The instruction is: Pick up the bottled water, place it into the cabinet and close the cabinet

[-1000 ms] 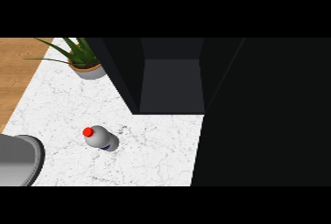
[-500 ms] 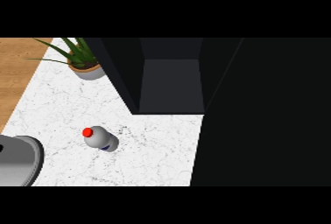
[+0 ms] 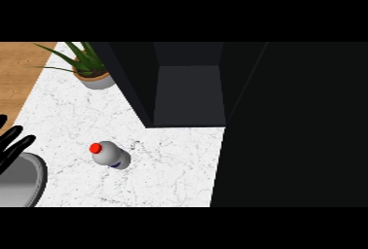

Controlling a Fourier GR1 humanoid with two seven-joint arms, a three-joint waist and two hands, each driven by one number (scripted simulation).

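**Bottle standing on counter, cabinet open, one hand at left edge**

Landmark for all positions: the bottled water (image 3: 111, 154).

Bottled water: upright on the white marble counter (image 3: 173, 175), seen from steeply above. Red cap on top, grey-white body, a small dark blue patch of label on its lower side. Nothing touches it.

Cabinet (image 3: 188, 99): dark, up and to the right of the bottle, standing open. Its grey interior floor is visible between the dark side walls. The front edge of the opening lies just above and to the right of the bottle, with a strip of marble between them.

Left hand (image 3: 13, 146): black, at the view's left edge, well to the left of the bottle and about level with it. Fingers straight and spread, pointing up and to the right; released, holding nothing. Apart from the bottle.

Right hand: does not show.

Sink (image 3: 20, 182): grey metal basin, curved rim, down and to the left of the bottle, directly below the left hand.

Potted plant (image 3: 90, 72): green spiky leaves in a pale pot, well above the bottle, just left of the cabinet's wall.

Wooden surface (image 3: 20, 68): far up and to the left of the bottle, bordering the marble.
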